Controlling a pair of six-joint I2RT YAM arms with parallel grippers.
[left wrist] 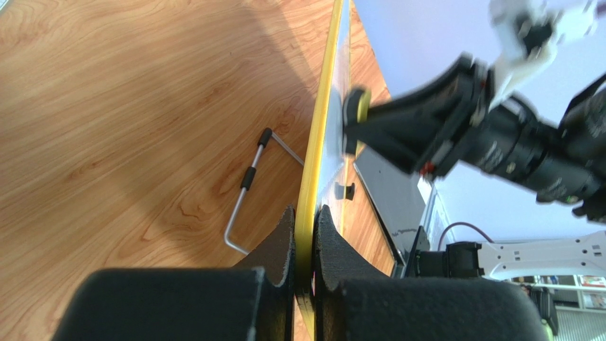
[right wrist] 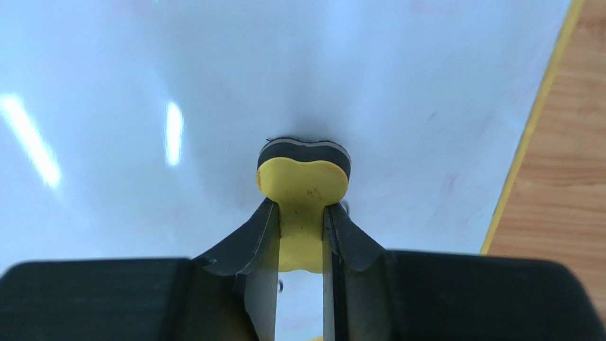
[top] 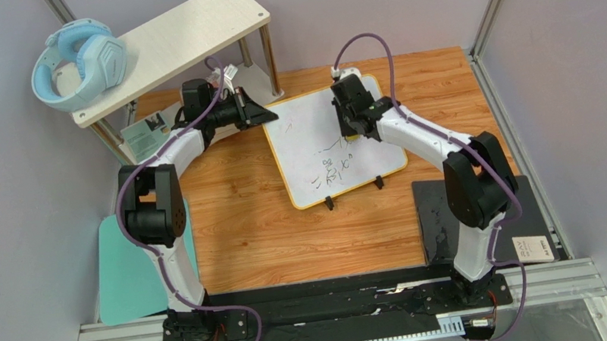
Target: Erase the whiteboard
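Shelf: a pale wooden shelf top (top: 187,34) was pictured at the far left.
Headphones: light blue headphones (top: 76,64) were laid on it.
Left edge: a teal mat (top: 124,278) was spread flat.
Right edge: a black mat (top: 528,209) was topped by a white card (top: 534,248).

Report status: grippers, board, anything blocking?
Left gripper shut on board edge. Right gripper shut on eraser, pad against board. Marks near bottom edge not yet wiped. Nothing blocking.

White whiteboard (top: 303,145), yellow-framed; eraser (right wrist: 302,183) yellow and black.
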